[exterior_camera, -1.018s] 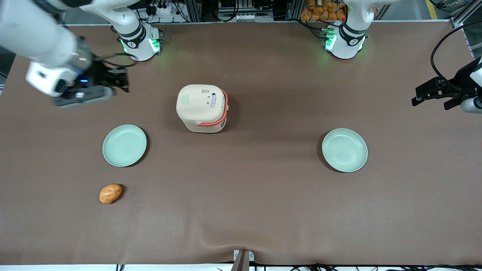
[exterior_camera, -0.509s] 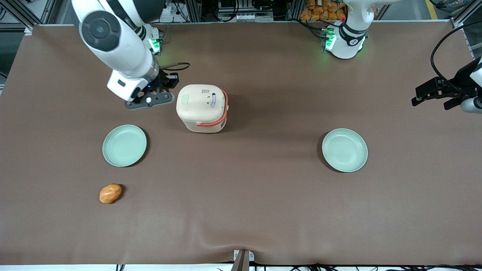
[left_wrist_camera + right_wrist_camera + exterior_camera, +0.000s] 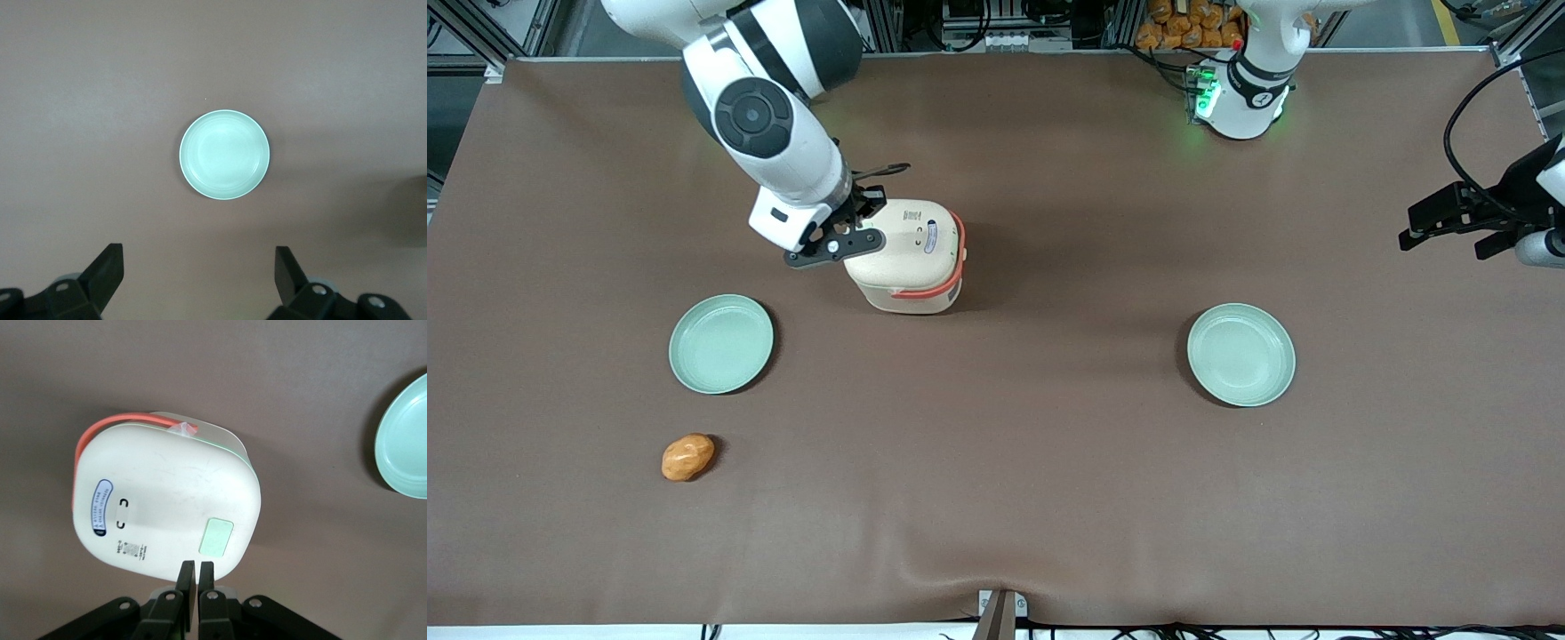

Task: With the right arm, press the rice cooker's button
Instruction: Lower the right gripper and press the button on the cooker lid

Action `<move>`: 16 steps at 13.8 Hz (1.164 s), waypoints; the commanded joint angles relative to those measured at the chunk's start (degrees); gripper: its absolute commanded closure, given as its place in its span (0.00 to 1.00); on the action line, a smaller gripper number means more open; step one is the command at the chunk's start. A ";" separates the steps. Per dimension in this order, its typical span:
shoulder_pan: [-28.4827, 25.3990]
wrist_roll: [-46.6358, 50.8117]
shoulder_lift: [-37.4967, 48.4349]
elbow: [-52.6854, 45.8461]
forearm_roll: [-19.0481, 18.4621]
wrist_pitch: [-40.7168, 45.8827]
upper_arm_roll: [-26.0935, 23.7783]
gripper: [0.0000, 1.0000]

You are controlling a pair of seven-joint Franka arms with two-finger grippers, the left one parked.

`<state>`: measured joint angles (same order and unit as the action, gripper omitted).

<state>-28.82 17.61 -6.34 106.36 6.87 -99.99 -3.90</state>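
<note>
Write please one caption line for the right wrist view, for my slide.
Shut gripper hovers above the closed rice cooker, fingertips near its pale green button.

Brown table point(image 3: 1049, 489), rice cooker point(image 3: 911, 258), two green plates point(image 3: 721, 344) point(image 3: 1240, 355), orange bun point(image 3: 687, 457)

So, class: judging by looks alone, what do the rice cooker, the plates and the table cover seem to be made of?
Rice cooker, under the right gripper, whose fingers are shut: probably matte plastic, with a smooth cream shell and a coral band.
Plates: pale green, faintly glossy with a soft sheen; plastic or glazed ceramic, cannot tell which.
Table cover: brown, matte, likely cloth or soft mat; it wrinkles at the edge nearest the front camera.
</note>
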 commanded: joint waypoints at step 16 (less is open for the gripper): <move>0.00 -1.87 2.21 13.96 0.95 -10.83 -1.03 0.91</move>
<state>-28.83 16.91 -5.76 118.14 6.87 -109.14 -4.80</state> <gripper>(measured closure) 0.907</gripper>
